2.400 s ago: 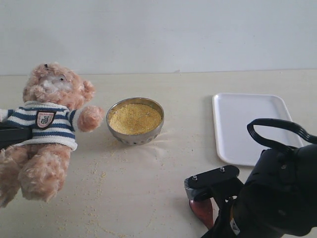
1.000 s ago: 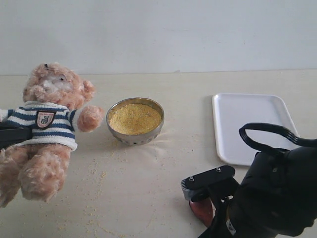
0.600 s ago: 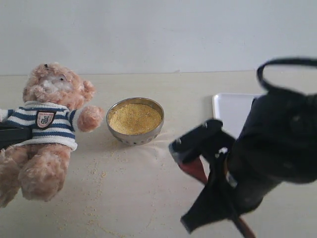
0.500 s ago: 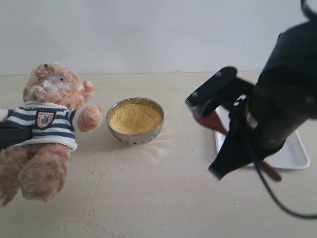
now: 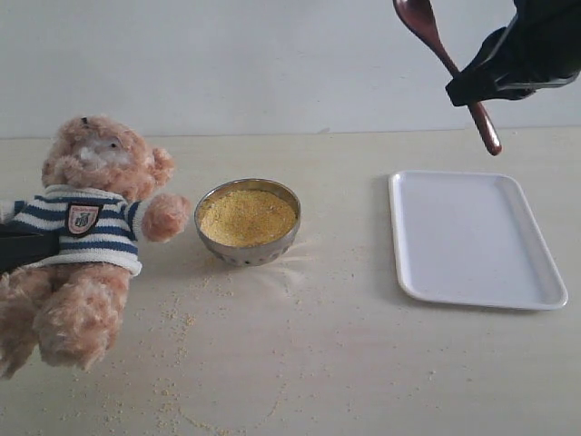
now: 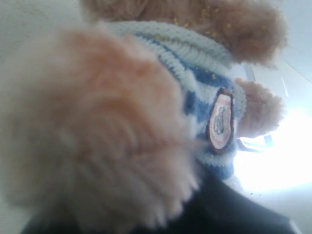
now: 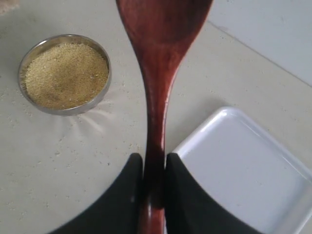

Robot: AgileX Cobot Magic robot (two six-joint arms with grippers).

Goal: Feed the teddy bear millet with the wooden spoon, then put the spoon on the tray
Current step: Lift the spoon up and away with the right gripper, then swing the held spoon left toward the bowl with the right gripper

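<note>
The right arm is way up in the top right corner of the exterior view, well above the table [image 5: 345, 363]. The right gripper [image 5: 465, 88] has its black fingers [image 7: 131, 195] clamped tight on the spoon [image 5: 443, 56], low on the handle (the wrist view shows one finger on each side with the wood squeezed between). The spoon hangs in the air at a tilt. Its oval head is up and to the left, and its handle end slants down above the far edge of the tray [image 5: 472, 236]. It touches nothing but the fingers.

The tray lies flat on the right of the table. Mid-table sits the bowl [image 5: 250, 256], full of millet [image 5: 247, 216], with stray grains scattered on the table in front of it. At the left the bear [image 5: 86, 227] leans back, one paw stretched out just beside the bowl.

The left gripper [image 5: 20, 247] shows only as a dark piece against the bear's side. Its wrist view is all fur and striped sweater, so I cannot tell whether its jaws are apart or together.
</note>
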